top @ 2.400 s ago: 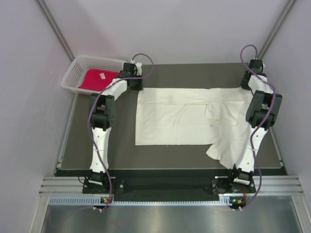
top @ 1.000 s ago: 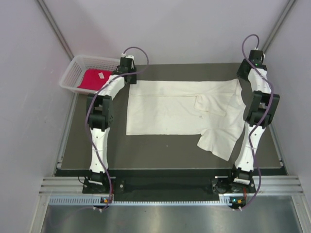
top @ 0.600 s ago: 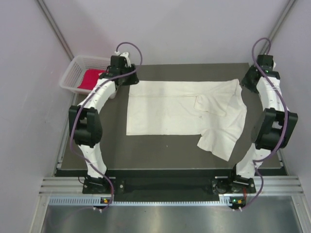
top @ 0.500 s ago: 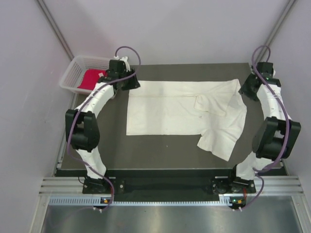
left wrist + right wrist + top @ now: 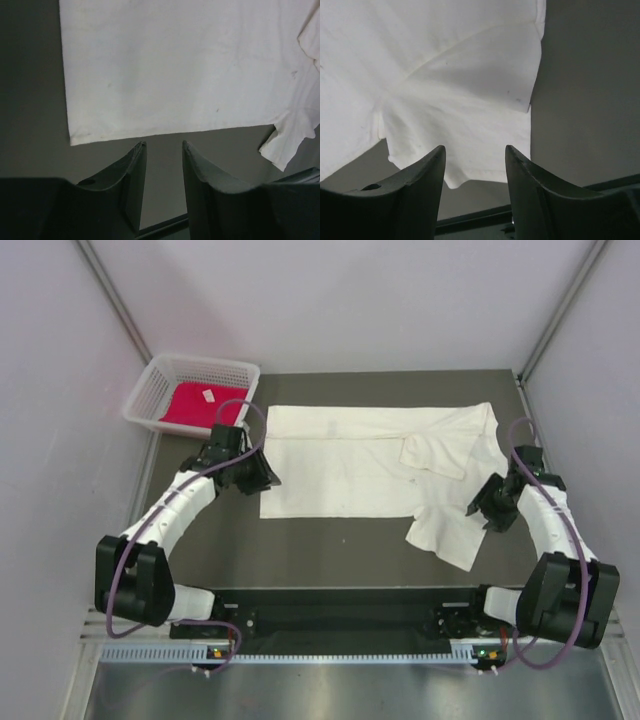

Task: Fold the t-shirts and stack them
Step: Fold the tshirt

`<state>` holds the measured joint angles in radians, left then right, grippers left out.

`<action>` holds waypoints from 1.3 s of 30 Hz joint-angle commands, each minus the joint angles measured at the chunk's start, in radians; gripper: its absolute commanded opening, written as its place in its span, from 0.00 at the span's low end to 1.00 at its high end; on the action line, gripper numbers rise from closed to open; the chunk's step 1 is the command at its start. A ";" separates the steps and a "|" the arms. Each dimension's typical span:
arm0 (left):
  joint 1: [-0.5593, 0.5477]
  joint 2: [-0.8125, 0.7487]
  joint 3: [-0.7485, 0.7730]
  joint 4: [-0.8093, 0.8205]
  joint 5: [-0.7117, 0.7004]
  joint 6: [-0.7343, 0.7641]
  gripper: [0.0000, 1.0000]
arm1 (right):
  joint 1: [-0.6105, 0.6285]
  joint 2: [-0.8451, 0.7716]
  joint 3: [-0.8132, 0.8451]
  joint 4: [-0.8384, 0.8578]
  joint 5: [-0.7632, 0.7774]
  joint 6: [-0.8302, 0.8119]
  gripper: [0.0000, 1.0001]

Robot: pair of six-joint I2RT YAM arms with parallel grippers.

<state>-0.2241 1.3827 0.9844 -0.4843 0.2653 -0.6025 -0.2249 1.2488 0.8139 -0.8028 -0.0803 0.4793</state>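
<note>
The cream-white t-shirt (image 5: pixel 350 455) lies spread flat across the far half of the dark worktop (image 5: pixel 330 550), its long side running from 9 to 3 o'clock, with a rumpled flap (image 5: pixel 445 535) trailing off toward 5 o'clock; the red-magenta t-shirt (image 5: pixel 190 405), a small white tag (image 5: pixel 209 395) on it, sits in the white mesh basket (image 5: pixel 150 388) at the 10 o'clock corner, well apart from the first; the left arm (image 5: pixel 180 502) reaches to the shirt's 8 o'clock corner, and in its wrist view the left fingers (image 5: pixel 131 170) stand a narrow gap apart over bare worktop just short of the hem, holding nothing; the right arm (image 5: pixel 548 518) bends in at 4 o'clock beside the flap, and the right fingers (image 5: pixel 422 180) are spread rather wider, empty, hanging above the creased cloth and its ragged lower edge; neither pair touches the shirt.
</note>
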 commanded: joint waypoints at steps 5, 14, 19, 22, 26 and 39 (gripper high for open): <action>-0.003 -0.088 -0.125 -0.171 -0.224 -0.155 0.35 | -0.008 -0.066 -0.005 -0.076 0.039 -0.001 0.53; -0.001 0.037 -0.148 -0.135 -0.224 -0.250 0.45 | -0.036 -0.085 -0.053 -0.096 0.065 -0.008 0.54; -0.001 0.099 -0.132 -0.108 -0.241 -0.255 0.45 | -0.044 -0.077 -0.045 -0.095 0.056 -0.022 0.54; -0.001 0.127 -0.125 -0.088 -0.251 -0.246 0.45 | -0.045 -0.078 -0.047 -0.088 0.056 -0.021 0.54; -0.001 0.138 -0.115 -0.065 -0.256 -0.238 0.44 | -0.045 -0.077 -0.058 -0.084 0.045 -0.021 0.54; -0.001 0.191 -0.102 -0.050 -0.273 -0.244 0.44 | -0.047 -0.068 -0.048 -0.091 0.074 -0.022 0.54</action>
<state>-0.2245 1.5589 0.8646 -0.5575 -0.0025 -0.8398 -0.2581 1.1870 0.7464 -0.8879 -0.0322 0.4644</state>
